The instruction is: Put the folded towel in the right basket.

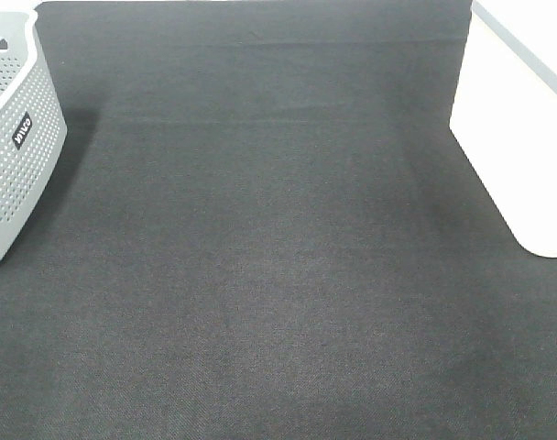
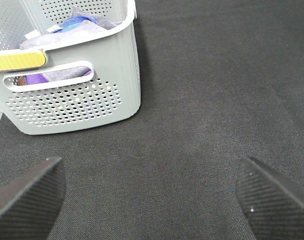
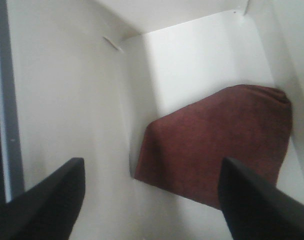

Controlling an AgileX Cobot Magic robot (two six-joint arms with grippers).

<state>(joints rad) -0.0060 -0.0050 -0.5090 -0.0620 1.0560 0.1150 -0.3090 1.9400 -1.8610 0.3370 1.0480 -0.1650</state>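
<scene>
Right wrist view: folded towel [image 3: 217, 147], dark red, soft, light, limp by the look, lying inside the white right basket [image 3: 72, 95], best pinched across a thick folded edge; right gripper [image 3: 151, 197] spread open above, empty; left gripper [image 2: 151, 192] likewise open.

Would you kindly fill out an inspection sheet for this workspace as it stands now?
Surface: dark cloth mat, nothing lying on its open middle.
Job's things: folded dark red towel lies inside the white basket; that basket stands at the mat's right edge.
Clutter: grey perforated basket at the left edge, holding purple and grey cloth.
Hands: left hand open above the mat near the grey basket; right hand open above the towel, holding nothing.
Cables: nothing seen.
Surroundings: nothing seen beyond the mat and baskets.
</scene>
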